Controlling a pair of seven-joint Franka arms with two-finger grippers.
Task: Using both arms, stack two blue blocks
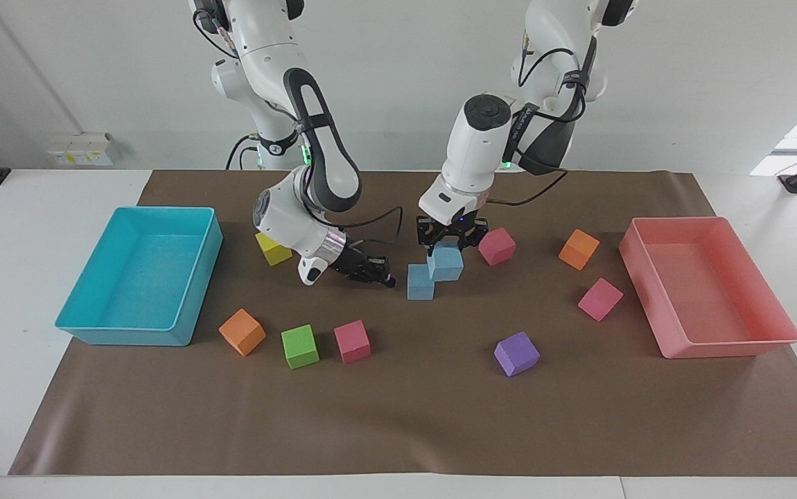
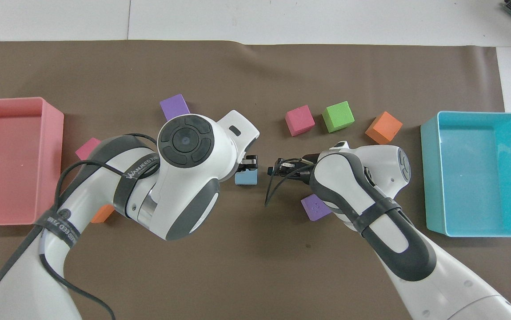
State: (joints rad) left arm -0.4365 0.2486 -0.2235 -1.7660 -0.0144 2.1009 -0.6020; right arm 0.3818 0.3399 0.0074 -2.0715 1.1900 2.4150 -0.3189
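My left gripper (image 1: 448, 244) is shut on a light-blue block (image 1: 445, 264) and holds it in the air. The block hangs close beside the second blue block (image 1: 420, 283), which rests on the brown mat; in the facing view their corners overlap. In the overhead view my left arm covers most of this spot, and only part of a blue block (image 2: 245, 178) shows under the left gripper (image 2: 249, 162). My right gripper (image 1: 386, 279) lies low and shut on nothing, just beside the resting block toward the right arm's end, its tip (image 2: 271, 170) pointing at the block.
A turquoise tray (image 1: 128, 337) stands at the right arm's end and a pink tray (image 1: 724, 344) at the left arm's end. Yellow (image 1: 272, 249), orange (image 1: 241, 332), green (image 1: 299, 346), pink (image 1: 351, 341), purple (image 1: 516, 353) and further pink (image 1: 496, 246) and orange (image 1: 578, 249) cubes lie scattered.
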